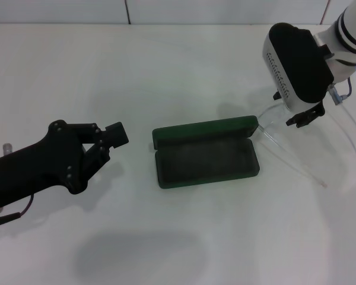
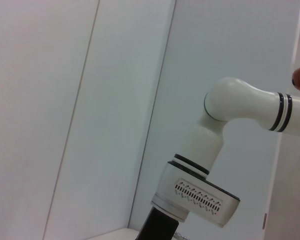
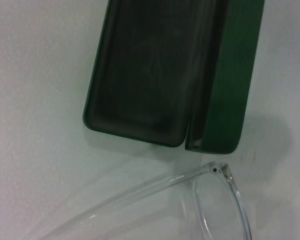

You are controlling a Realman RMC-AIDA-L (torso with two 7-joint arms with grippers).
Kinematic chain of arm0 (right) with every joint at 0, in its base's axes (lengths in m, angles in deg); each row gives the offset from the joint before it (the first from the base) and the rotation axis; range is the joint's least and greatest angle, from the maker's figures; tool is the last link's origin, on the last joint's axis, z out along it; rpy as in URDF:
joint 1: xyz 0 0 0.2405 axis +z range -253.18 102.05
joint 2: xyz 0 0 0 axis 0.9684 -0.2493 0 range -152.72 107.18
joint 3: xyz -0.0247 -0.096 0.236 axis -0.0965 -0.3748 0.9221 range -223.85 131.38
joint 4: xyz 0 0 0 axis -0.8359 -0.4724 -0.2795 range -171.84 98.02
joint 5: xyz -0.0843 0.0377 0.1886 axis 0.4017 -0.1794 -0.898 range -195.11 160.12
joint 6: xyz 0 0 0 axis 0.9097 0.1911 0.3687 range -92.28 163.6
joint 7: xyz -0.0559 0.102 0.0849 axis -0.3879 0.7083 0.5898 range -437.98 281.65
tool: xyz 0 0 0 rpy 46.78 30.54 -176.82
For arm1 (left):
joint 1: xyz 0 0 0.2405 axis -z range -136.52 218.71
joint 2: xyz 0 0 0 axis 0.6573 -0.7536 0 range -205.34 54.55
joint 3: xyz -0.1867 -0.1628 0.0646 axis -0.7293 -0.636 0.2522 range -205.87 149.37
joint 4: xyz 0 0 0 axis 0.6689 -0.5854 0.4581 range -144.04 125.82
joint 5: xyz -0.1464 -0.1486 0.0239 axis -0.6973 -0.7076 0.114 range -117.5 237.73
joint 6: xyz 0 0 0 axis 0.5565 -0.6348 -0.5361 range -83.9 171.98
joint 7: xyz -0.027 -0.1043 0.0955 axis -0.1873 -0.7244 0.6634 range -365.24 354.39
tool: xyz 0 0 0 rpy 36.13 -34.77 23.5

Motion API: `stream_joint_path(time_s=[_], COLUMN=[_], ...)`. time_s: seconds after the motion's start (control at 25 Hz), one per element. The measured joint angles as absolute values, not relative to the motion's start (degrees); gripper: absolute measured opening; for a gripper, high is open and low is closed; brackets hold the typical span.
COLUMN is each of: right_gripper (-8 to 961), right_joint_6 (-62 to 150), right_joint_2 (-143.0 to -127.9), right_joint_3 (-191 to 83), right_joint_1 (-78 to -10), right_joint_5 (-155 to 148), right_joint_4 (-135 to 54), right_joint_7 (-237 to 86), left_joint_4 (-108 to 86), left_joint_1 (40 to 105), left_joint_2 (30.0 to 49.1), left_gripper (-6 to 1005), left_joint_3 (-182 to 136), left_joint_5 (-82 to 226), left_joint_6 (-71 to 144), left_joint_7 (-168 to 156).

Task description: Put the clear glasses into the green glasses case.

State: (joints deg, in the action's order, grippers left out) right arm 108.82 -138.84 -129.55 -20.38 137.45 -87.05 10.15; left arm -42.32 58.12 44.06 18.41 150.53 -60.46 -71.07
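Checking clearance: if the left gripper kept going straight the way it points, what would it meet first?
Probably the right arm: the left gripper points level, well above the open green glasses case. Exact height is unclear.

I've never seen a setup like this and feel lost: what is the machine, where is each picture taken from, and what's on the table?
It is a two-armed robot. The head camera looks down on a white table. The green glasses case lies open and empty. The clear glasses lie unfolded at its right. The right gripper hangs over them; the left gripper waits left of the case. The right wrist camera shows the case and glasses close up. The left wrist camera shows only a wall and the other arm.
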Motion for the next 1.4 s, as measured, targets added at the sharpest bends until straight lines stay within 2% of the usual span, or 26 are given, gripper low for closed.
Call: stream_joint_path(time_s=[0.48,0.6,0.8,1.0,1.4], right_gripper=[363,356,210,145,134], right_joint_6=[107.5,108.2,108.5,109.5,120.6], right_joint_2=[-138.96,-138.97,-138.96,-138.89,-138.87], right_joint_3=[-130.1,-131.1,-131.7,-131.7,-131.8], right_joint_1=[-20.2,-20.4,-20.8,-22.2,-31.9], right_joint_5=[137.4,137.5,138.1,138.2,138.2], right_joint_4=[-86.0,-86.4,-87.2,-90.4,-108.3], right_joint_7=[11.1,12.3,14.6,16.9,17.8], left_joint_4=[-42.3,-42.3,-42.3,-42.3,-42.3], left_joint_1=[57.1,57.0,56.9,56.7,55.8], left_joint_2=[44.11,44.13,44.13,44.14,44.23], left_gripper=[32,32,32,32,32], left_joint_3=[18.4,18.4,18.4,18.4,18.4], left_joint_5=[150.5,150.5,150.5,150.5,150.4], left_joint_6=[-60.5,-60.5,-60.5,-60.6,-60.9], left_joint_7=[-71.0,-71.0,-71.0,-71.0,-71.0])
